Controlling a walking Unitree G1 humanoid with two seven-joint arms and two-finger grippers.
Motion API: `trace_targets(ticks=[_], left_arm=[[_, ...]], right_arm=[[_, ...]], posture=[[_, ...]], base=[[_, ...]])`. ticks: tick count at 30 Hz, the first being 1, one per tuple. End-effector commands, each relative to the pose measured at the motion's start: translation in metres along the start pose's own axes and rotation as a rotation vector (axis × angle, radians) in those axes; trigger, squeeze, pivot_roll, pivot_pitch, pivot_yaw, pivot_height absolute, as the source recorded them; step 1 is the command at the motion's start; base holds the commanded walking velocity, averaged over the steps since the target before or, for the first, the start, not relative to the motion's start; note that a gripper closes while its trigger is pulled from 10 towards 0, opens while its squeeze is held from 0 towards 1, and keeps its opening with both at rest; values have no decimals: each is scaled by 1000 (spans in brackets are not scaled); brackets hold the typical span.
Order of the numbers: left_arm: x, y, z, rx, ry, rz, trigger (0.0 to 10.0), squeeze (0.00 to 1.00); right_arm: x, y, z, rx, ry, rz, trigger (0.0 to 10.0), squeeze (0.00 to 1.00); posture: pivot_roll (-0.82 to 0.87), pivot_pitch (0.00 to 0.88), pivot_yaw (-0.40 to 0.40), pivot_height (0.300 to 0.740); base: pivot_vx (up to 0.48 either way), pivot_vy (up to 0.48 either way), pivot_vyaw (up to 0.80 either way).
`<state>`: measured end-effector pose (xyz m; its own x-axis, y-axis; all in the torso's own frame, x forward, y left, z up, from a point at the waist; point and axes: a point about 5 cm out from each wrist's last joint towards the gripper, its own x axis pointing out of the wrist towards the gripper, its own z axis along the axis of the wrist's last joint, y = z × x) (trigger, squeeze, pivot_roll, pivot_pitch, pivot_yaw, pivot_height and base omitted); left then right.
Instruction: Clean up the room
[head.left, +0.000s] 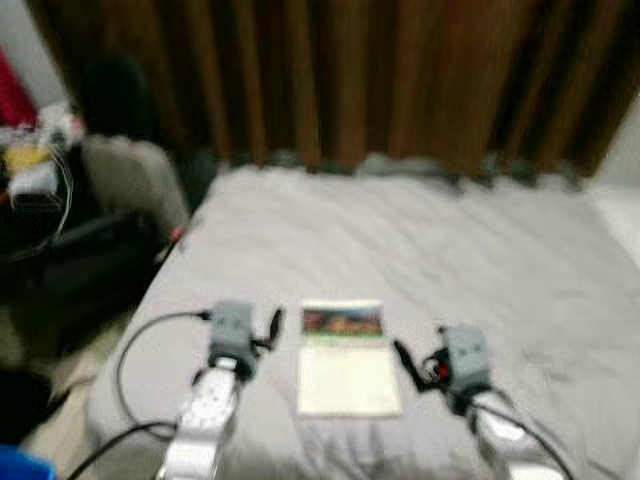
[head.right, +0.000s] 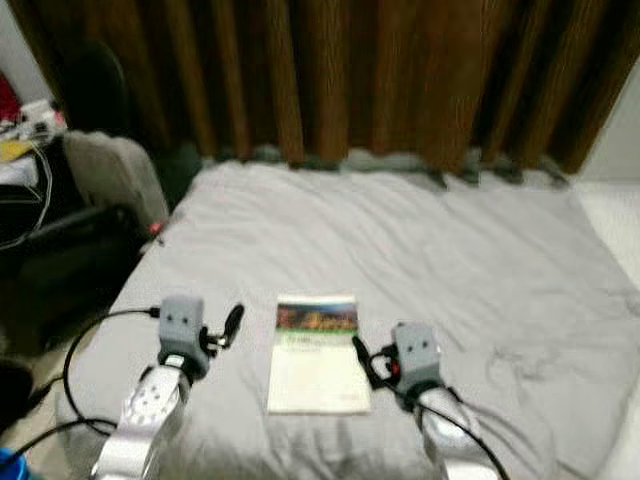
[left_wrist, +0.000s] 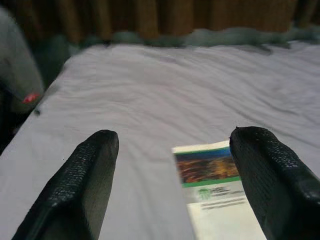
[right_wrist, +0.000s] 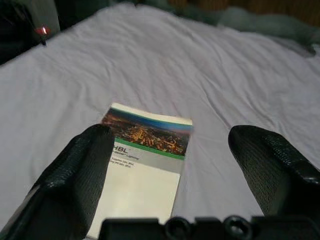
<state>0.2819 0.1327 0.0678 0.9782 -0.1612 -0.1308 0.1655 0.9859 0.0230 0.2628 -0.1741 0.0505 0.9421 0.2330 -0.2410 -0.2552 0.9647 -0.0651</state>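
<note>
Flanking the booklet (head.right: 318, 353) lying flat on the near bed (head.right: 420, 250), the left end effector (head.right: 234, 322) and right end effector (head.right: 362, 362) hover open, apparently poised to lift it.

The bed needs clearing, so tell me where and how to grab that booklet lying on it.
The booklet lies flat on the grey bedsheet, between both open grippers. Probably best: take a long side edge, coming in low from the right with the right gripper, one finger sliding under, since the soft sheet should give there.
</note>
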Motion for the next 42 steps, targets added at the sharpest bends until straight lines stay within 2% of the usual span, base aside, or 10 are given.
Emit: trace_targets(ticks=[1,6,8,10,11,12,14,19,27,42], left_arm=[[-2,8,-4,5,12,25,10000,0],[-1,3,-14,-51,51,-47,10000,0],[22,16,-32,-213,199,15,10000,0],[31,29,-38,-273,260,118,10000,0],[35,32,-42,-339,295,161,10000,0],[36,30,-44,-382,313,171,10000,0],[39,25,-46,-371,342,149,10000,0],[34,41,-51,-400,351,227,10000,0],[24,47,-63,-424,366,257,10000,0],[37,54,-39,-501,207,302,10000,0]], right_arm=[[4,7,4,1,-18,23,10000,0],[-2,10,0,2,10,39,10000,0],[-20,12,-7,-22,50,69,10000,0],[-41,11,-8,-51,84,85,10000,0],[-56,9,-10,-67,115,89,10000,0],[-67,8,-13,-76,145,86,10000,0],[-82,12,-13,-97,166,86,10000,0],[-111,19,-17,-74,238,75,10000,0],[-125,25,-18,-76,275,79,10000,0],[-151,26,-12,-94,303,86,10000,0]], posture=[[-3,78,8,740],[-5,131,-15,740],[-49,234,-47,740],[-132,347,-77,740],[-212,433,-98,740],[-238,458,-94,740],[-289,507,-102,740],[-315,570,-99,740],[-329,591,-105,740],[-386,648,-159,740]], base=[[469,0,0],[475,0,-160],[0,0,-400],[0,0,0],[0,0,0],[0,0,0],[0,0,0],[0,0,0],[0,0,0],[0,0,0]])
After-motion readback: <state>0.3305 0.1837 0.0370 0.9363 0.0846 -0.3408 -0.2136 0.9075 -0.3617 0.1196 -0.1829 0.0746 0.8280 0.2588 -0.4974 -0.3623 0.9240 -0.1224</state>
